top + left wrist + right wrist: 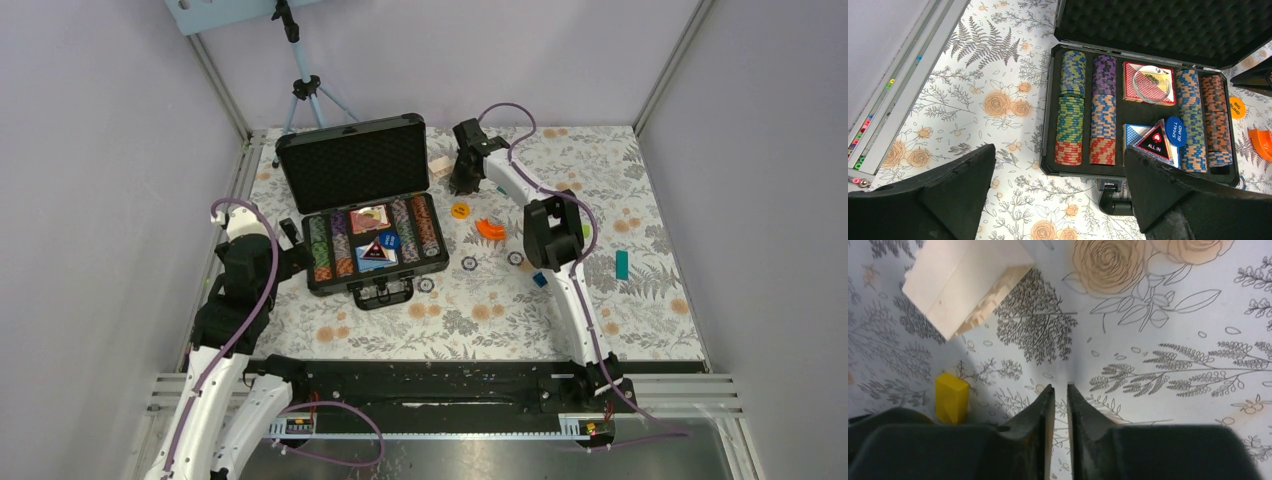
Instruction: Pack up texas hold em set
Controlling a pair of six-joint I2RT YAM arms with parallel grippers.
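Right of the open briefcase (355,165), my right gripper (1058,387) sat nearly pinched, hold unclear, left gripper (1059,150) wide, empty; gathering loose discs (469,263), I judged, next needing a low edge-pinch.

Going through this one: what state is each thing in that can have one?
case: open, lid upright.
chip rows: packed in the case.
big blind disc: lying outside the case.
left hand: open, empty.
right hand: fingers nearly together; grip unclear.

Floral table (640,300) carries open briefcase (355,165), loose chips (469,263), orange block (490,229), teal block (622,264).
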